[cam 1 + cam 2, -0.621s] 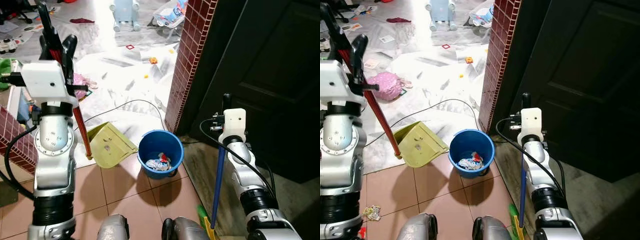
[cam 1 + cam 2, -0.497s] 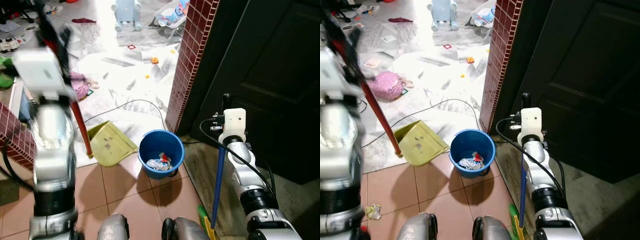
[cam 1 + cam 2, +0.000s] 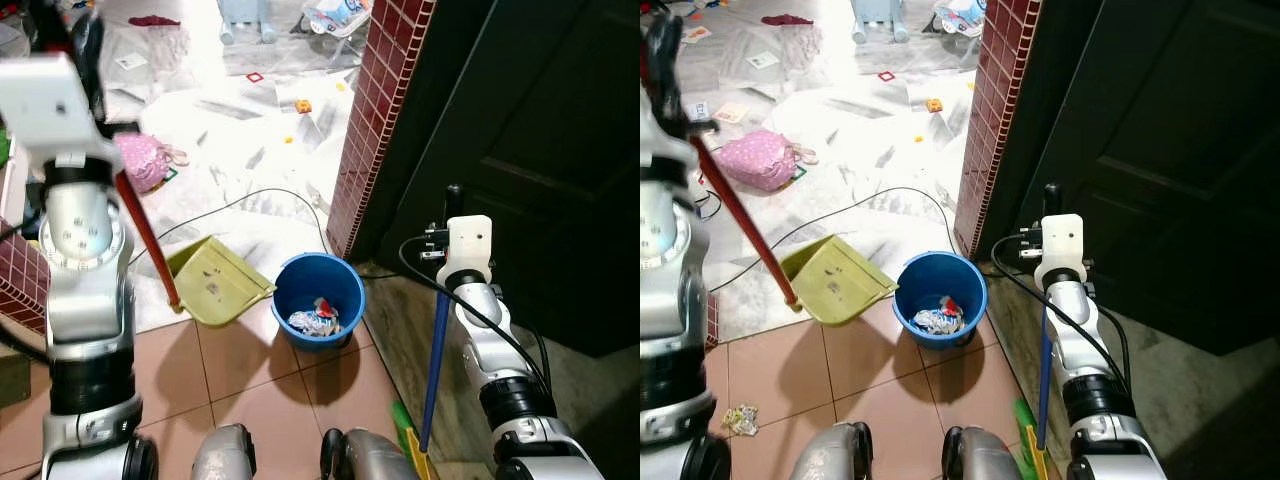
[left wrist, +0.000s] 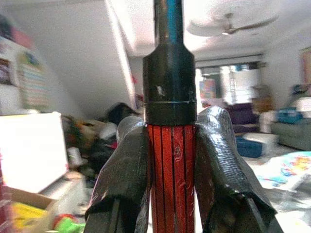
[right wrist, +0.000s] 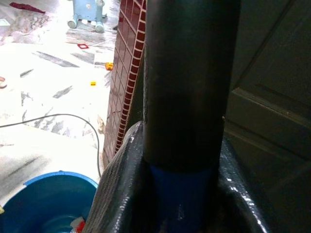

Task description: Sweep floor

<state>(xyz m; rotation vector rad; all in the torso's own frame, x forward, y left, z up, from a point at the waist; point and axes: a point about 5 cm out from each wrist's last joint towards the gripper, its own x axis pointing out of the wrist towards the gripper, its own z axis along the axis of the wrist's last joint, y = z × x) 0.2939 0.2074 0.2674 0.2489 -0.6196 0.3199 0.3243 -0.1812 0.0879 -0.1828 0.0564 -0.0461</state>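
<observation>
My left gripper [image 4: 171, 160] is shut on the red handle [image 3: 145, 240] of a yellow-green dustpan [image 3: 215, 282], high at the left. The pan is held tilted above the floor beside a blue bucket [image 3: 290, 285] that holds crumpled litter [image 3: 315, 317]. My right gripper [image 5: 182, 194] is shut near the black top of a blue broom handle [image 3: 435, 360], which stands upright at the right. Its green and yellow broom head [image 3: 410, 445] touches the floor by my feet.
A red brick pillar [image 3: 375, 110] and a dark door [image 3: 540, 150] stand close on the right. A black cable [image 3: 250, 200] loops over the white floor behind the bucket. A pink bag [image 3: 755, 160] lies far left; crumpled paper [image 3: 740, 420] lies on the tiles.
My left arm has swung up and to the left with the red handle, which now leans more. The dustpan stays by the bucket. The right arm and broom have not moved.
</observation>
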